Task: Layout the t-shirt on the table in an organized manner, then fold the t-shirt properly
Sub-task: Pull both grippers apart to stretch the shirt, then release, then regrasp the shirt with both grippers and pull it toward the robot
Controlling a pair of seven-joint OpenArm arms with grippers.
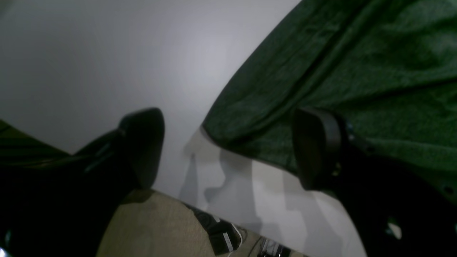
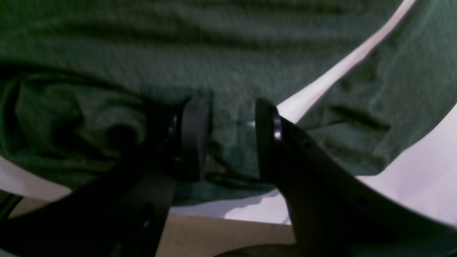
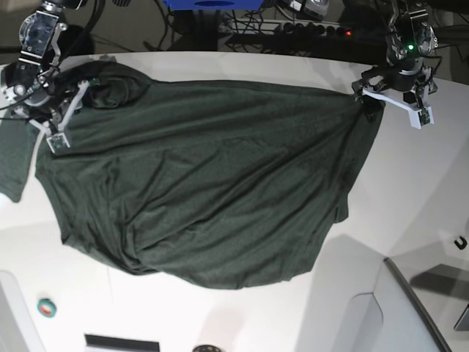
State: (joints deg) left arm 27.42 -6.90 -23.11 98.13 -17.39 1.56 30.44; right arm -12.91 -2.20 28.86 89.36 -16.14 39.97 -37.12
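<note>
On the base view's left, my right gripper sits half-spread over the t-shirt bunched at its shoulder; the cloth stretches rightward across the table to my left gripper, spread wide, holding nothing.

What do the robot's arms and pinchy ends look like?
Each arm ends in an end effector with two smooth black fingers, rounded like paddles. In the overhead view the left end effector has white brackets beside it and a small green light glowing on the arm above. The right end effector also has white pieces, and its arm is metal grey and black with dark cables.
</note>
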